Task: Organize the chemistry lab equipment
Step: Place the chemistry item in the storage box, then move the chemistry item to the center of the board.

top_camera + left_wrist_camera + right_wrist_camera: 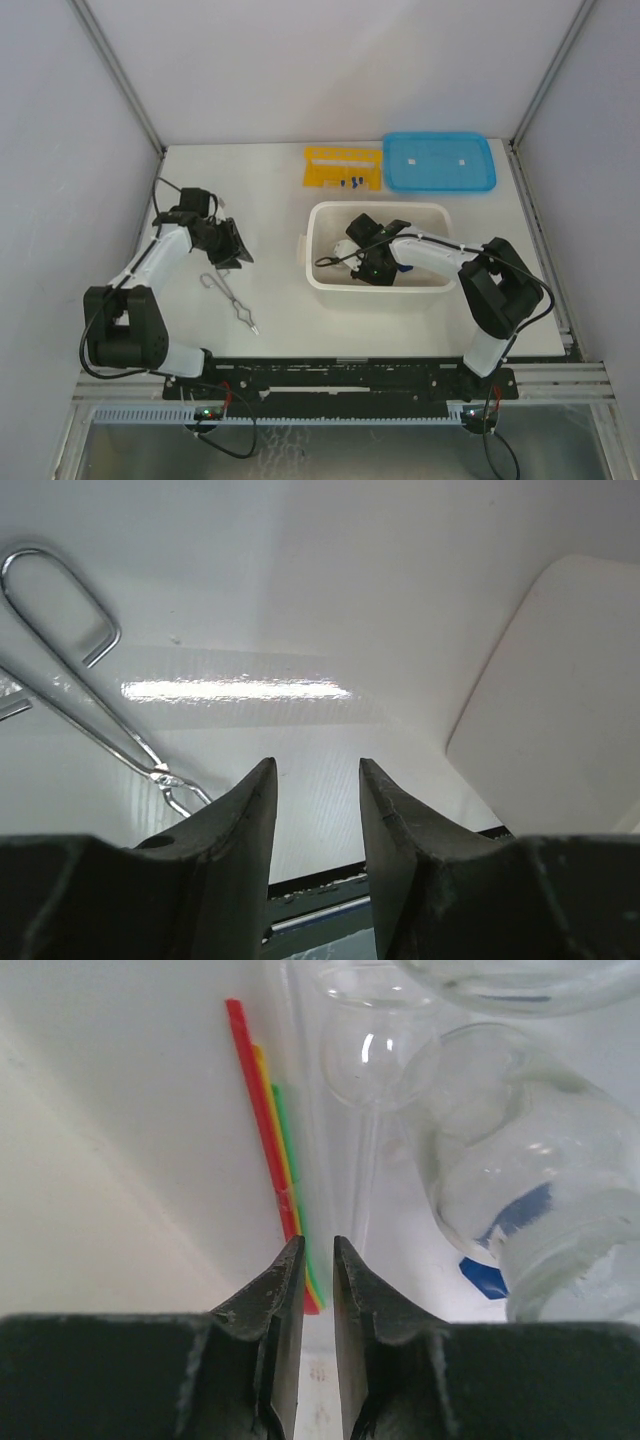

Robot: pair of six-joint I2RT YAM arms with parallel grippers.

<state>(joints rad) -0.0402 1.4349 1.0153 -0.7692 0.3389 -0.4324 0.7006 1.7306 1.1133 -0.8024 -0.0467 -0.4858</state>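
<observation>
Right end effector (318, 1260) sits in the tub (330, 215), jaws slightly parted, empty, just short of the sticks (275, 1150) (thin, light, slippery). Pinch mid-length; glass (520, 1190) beside them is fragile.

A yellow plastic tube rack (344, 167) is laid flat at the table's 12 o'clock edge, with small blue-capped tubes (351, 183) gathered at its near side. Thin metal tongs (229, 301) of bent wire are laid flat toward 9 o'clock, the looped end farther away. Clear glass vessels (520, 1200) are seen lying on their sides at centre, one round-bulbed with a thin stem (372, 1070). Beside them, three thin sticks (275, 1140), red, yellow and green, lie together.
</observation>
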